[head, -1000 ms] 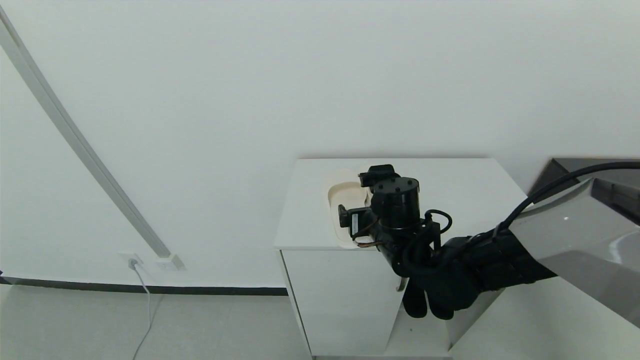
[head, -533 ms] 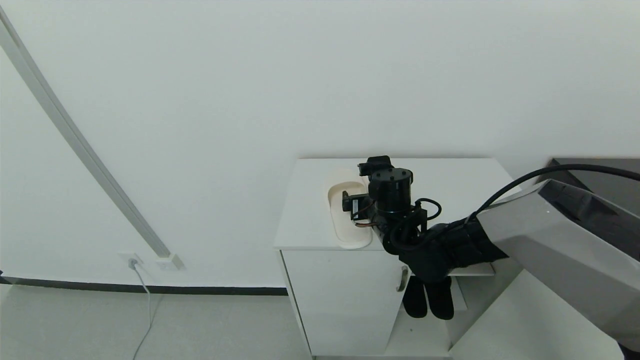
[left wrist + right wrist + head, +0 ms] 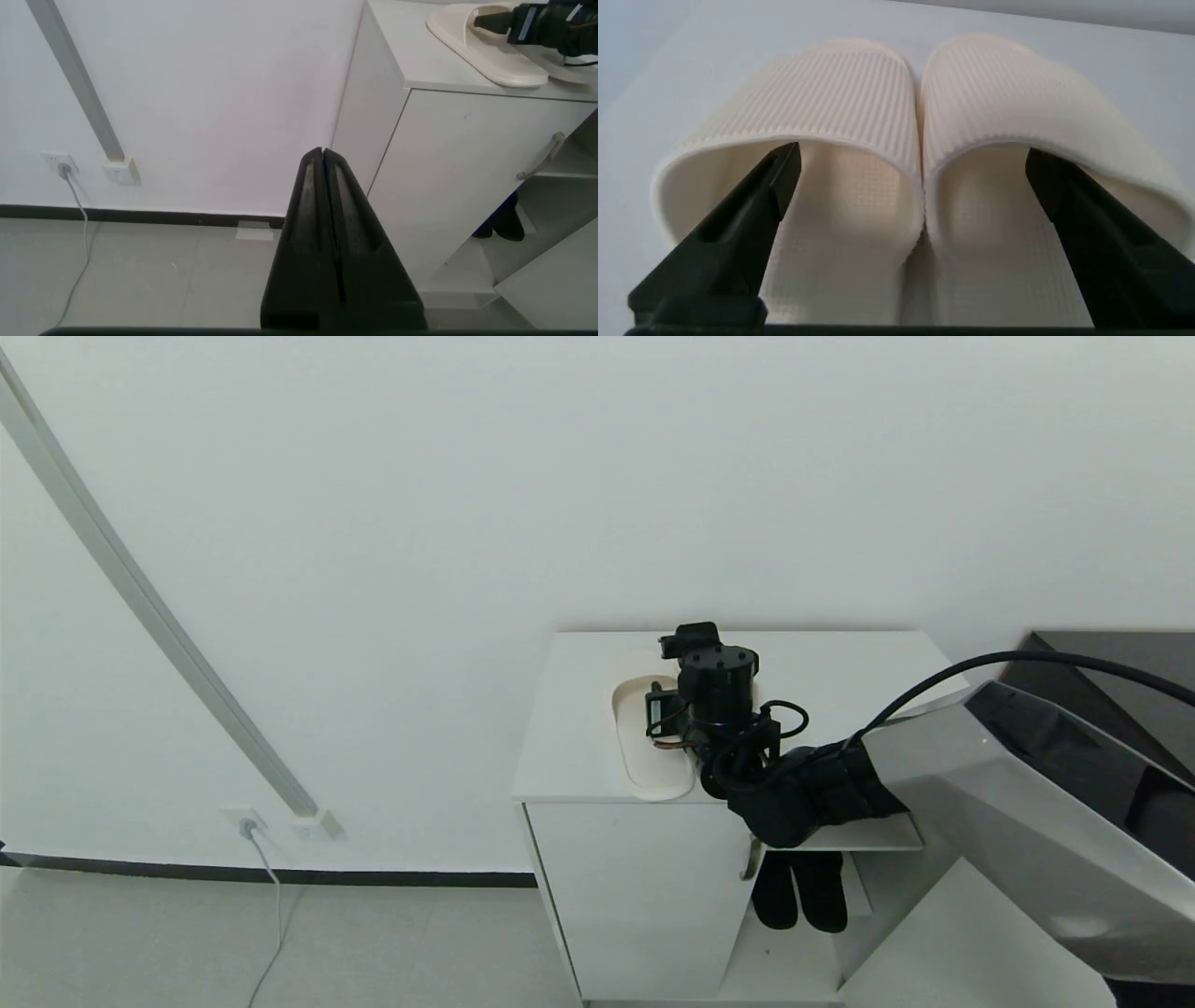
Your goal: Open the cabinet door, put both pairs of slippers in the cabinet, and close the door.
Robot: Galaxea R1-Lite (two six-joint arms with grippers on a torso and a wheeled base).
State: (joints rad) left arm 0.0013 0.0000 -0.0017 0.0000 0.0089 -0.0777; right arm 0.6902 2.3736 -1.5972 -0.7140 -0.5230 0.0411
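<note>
Right now cream slippers [image 3: 920, 187] are sitting side by side, touching, on top of the cabinet [image 3: 579, 747], nr its front edge. R gripper [image 3: 913, 159] is hanging right at them w/ jaws spread wide, one finger at each outer side of the pair, gripping nothing. Its wrist is blocking much of the pair from the robot's side. Black slippers [image 3: 798, 891] are lying inside at the bottom, under a shelf [image 3: 878, 840]; door [image 3: 934, 952] is hanging open. L gripper [image 3: 324, 187] is hanging low, off the cabinet's left side, jaws pressed together, empty. Wall socket [image 3: 247, 823] w/ cable is sitting nr the floor.
</note>
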